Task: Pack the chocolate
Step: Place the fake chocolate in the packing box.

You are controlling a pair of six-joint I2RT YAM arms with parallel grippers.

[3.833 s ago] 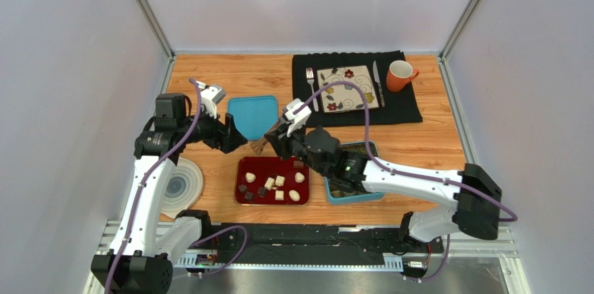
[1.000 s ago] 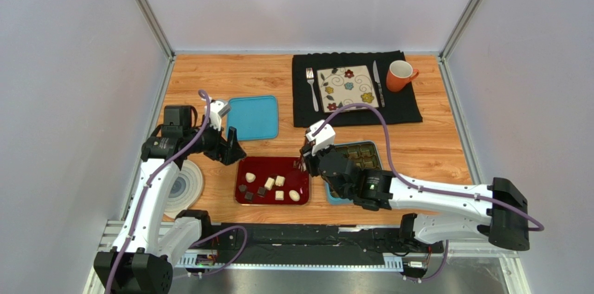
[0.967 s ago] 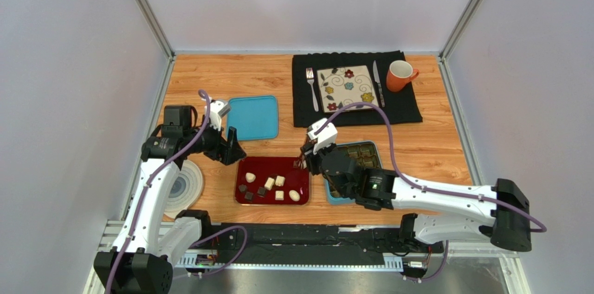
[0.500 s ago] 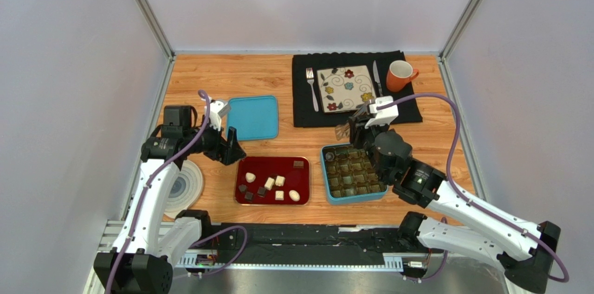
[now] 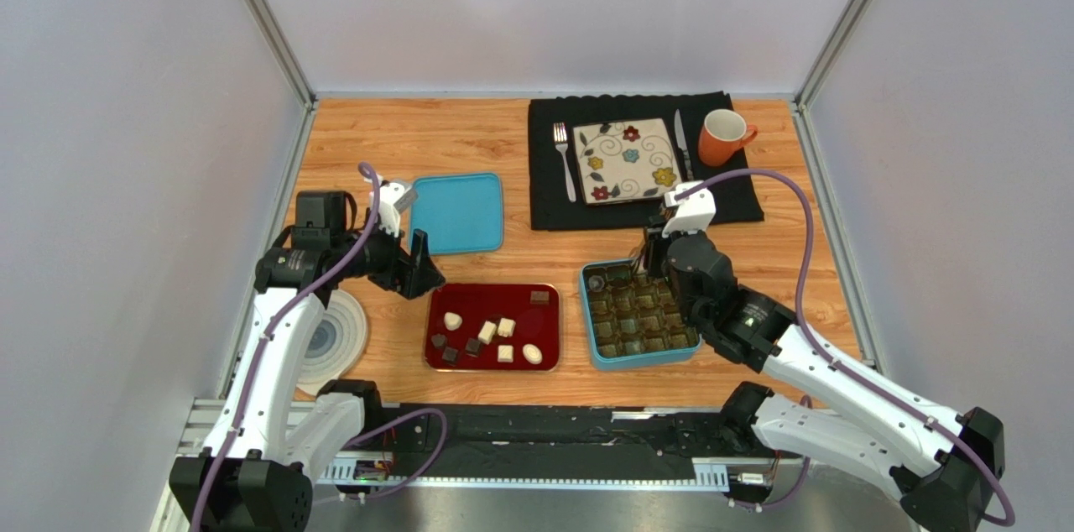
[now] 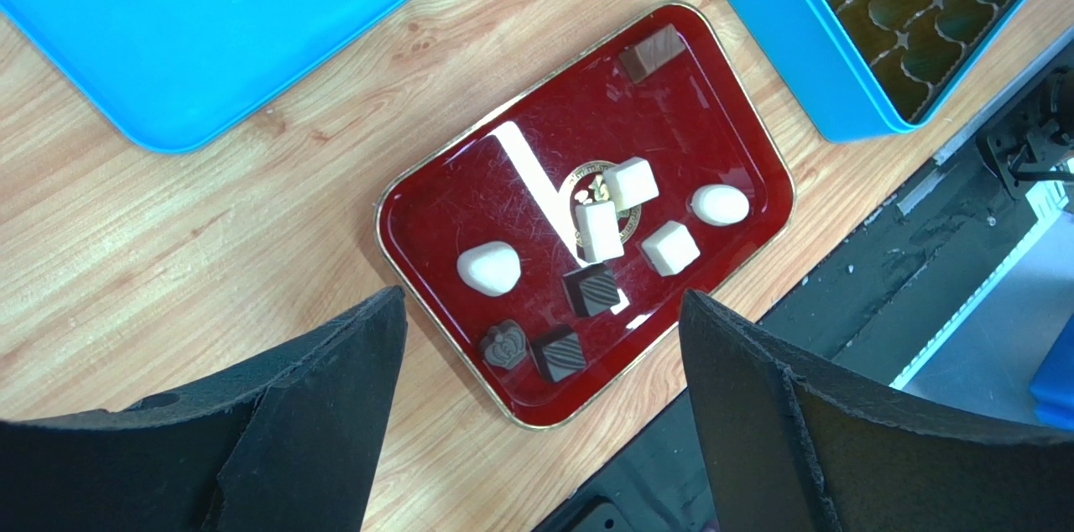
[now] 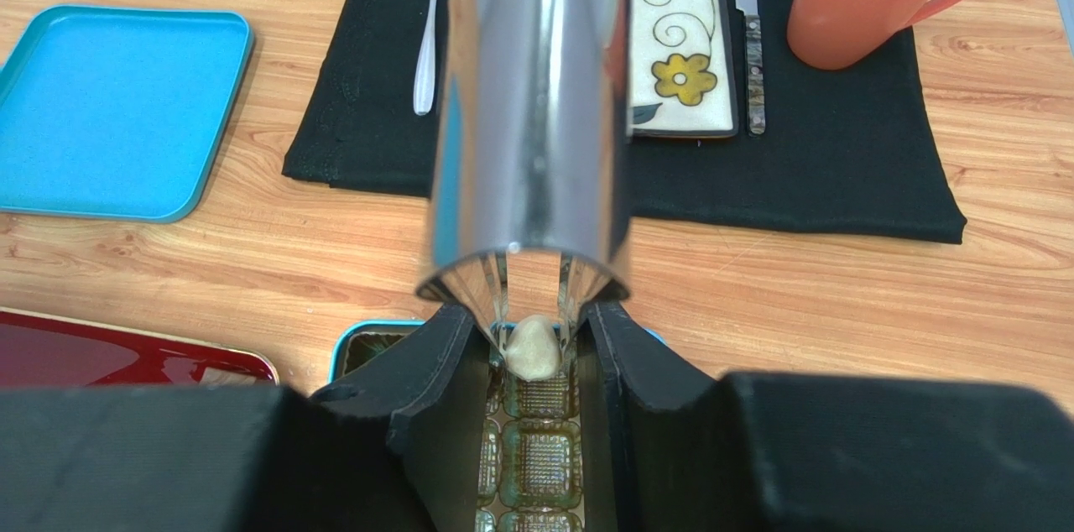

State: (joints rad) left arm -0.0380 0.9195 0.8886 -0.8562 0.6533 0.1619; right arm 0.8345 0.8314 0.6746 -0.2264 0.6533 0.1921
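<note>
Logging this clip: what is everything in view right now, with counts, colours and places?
tray: one, red, near centre
chocolates: nine, five white and four dark brown, on the tray
box: one, blue, compartment insert, right of tray
tongs: one, metal, over the box's far end
held chocolate: one, white, in the tongs' tips
lid: one, blue, behind-left of tray
placemat: one, black, far side
plate: one, cream with flowers, on placemat
fork, knife: one each, silver, flanking plate
mug: one, orange, placemat's right end
disc: one, pale, near left
left end effector: one, black, open above tray
right end effector: one, black, shut on tongs
</note>
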